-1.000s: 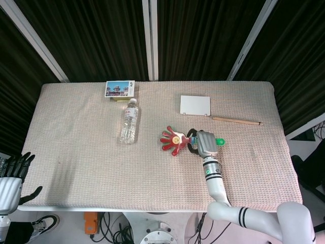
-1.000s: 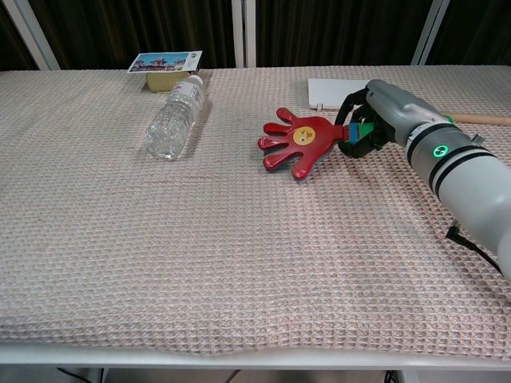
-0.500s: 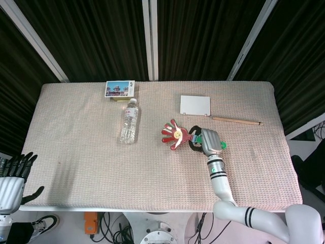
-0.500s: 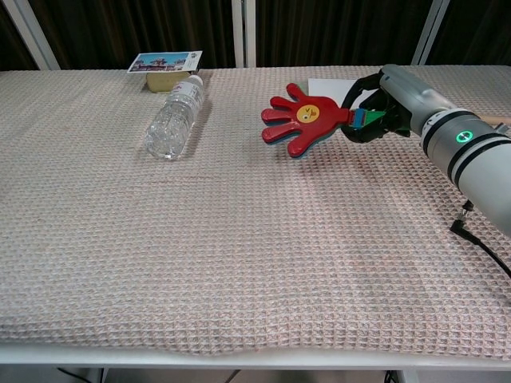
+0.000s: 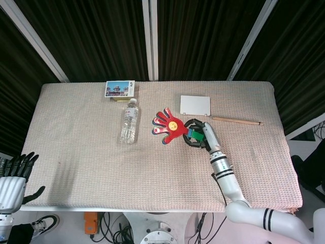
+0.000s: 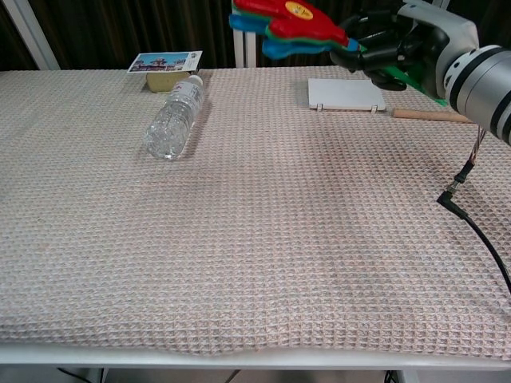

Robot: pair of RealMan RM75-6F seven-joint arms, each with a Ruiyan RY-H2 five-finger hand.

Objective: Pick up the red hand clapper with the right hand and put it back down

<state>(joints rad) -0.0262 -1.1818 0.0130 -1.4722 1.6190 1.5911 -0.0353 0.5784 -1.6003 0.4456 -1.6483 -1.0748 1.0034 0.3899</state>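
Now, from the head view, the red hand clapper (image 5: 166,125) is gripped by its handle in the right hand (image 5: 197,134), its palm pointing toward ten o'clock. From the chest view, the clapper (image 6: 287,19) is held well above the counter (image 6: 239,239), which lies straight below for set-down.

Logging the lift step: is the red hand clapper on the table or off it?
Off. The right hand holds the red hand clapper by its handle, well above the cloth-covered table in the chest view.
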